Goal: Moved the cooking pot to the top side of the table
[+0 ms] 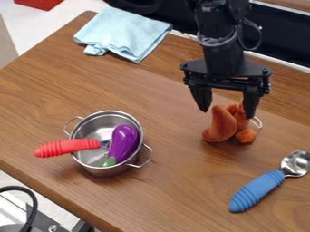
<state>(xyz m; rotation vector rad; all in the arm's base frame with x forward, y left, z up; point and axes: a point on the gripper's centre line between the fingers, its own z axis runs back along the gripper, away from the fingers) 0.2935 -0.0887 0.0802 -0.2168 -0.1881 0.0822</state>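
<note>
The black gripper (227, 108) hangs at the upper right with its two fingers spread open, just above and behind an orange-brown plush toy. To its lower left, the silver cooking pot (88, 131) stands upright on the wooden table (181, 190), with a wire handle on either side. In the pot lie a purple eggplant (125, 141) and the metal end of a utensil, whose red handle (66, 147) sticks out over the left rim. A gap of bare table separates gripper and pot.
The plush toy (223, 124) sits below the gripper. A spoon with a blue handle (257, 191) lies at the lower right. A light blue cloth (124, 32) is spread near the table's top left edge. A black cable (33, 204) curves beyond the lower left edge.
</note>
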